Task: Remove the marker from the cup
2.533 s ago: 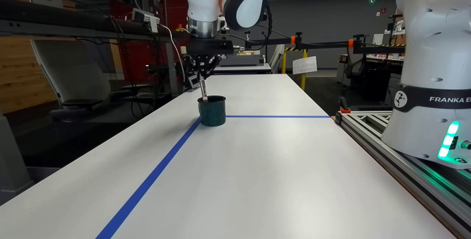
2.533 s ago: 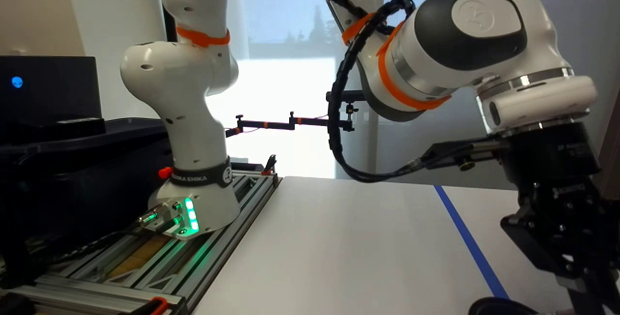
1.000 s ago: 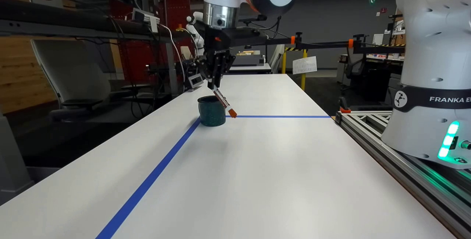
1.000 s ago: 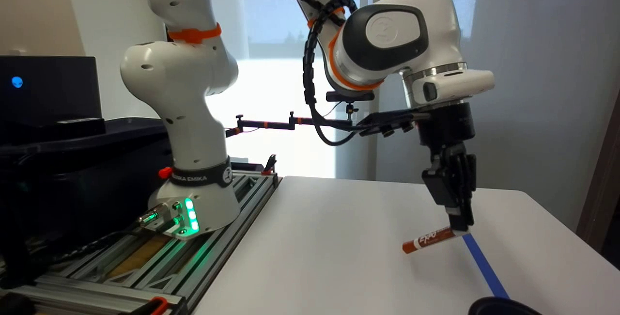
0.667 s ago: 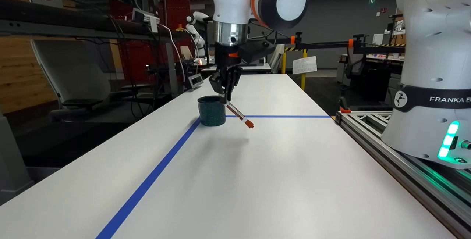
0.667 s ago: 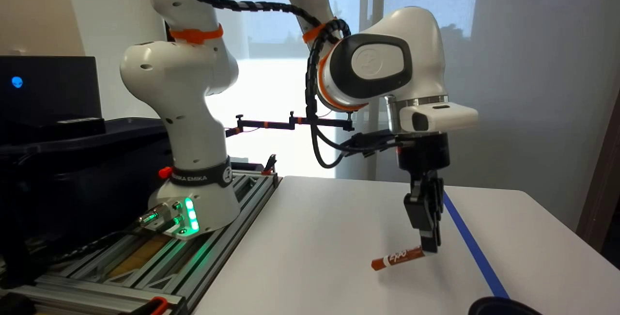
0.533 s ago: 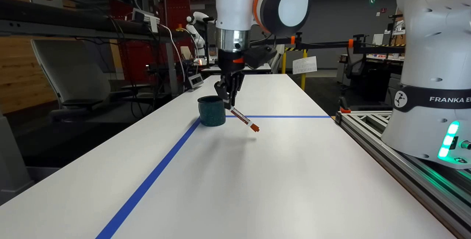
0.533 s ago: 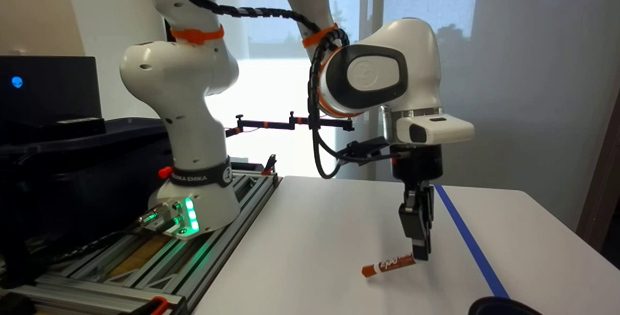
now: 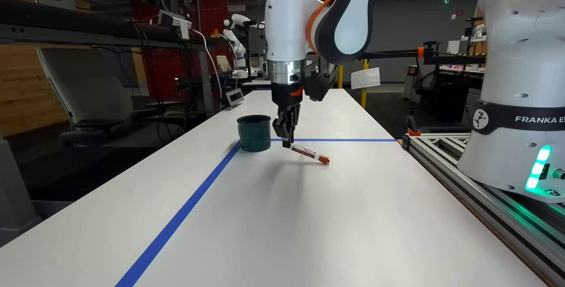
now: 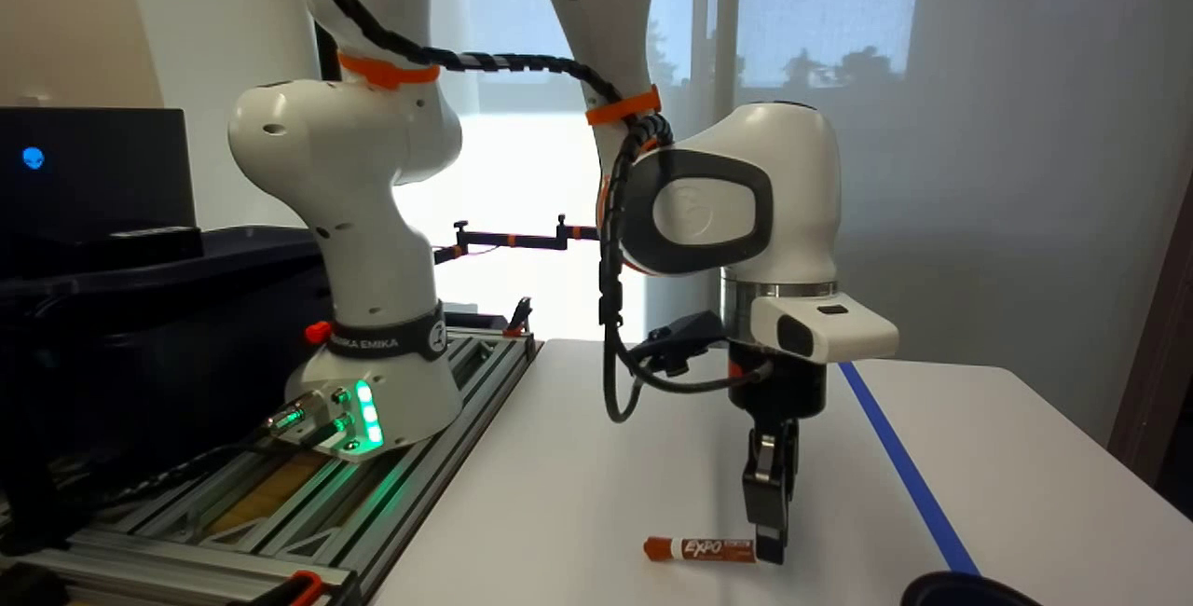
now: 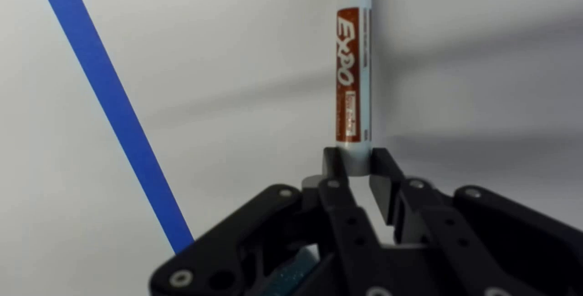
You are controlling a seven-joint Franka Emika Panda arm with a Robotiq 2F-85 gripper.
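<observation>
Jaws pinching the Expo marker (image 11: pixel 354 73), I'd lay it flat on the table (image 9: pixel 353 212), right of the teal cup (image 9: pixel 254 134) in an exterior view, before letting go.

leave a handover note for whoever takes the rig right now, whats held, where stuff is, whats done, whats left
Black two-finger gripper: shut on one end of the slim red-brown and white Expo marker.
Marker: at or just above the white tabletop; can't tell if its cap touches.
Speckled dark-teal round cup: upright on the tabletop, apart from both.
Done: marker out of cup.
Left: probably lower if needed, release, back away.
</observation>
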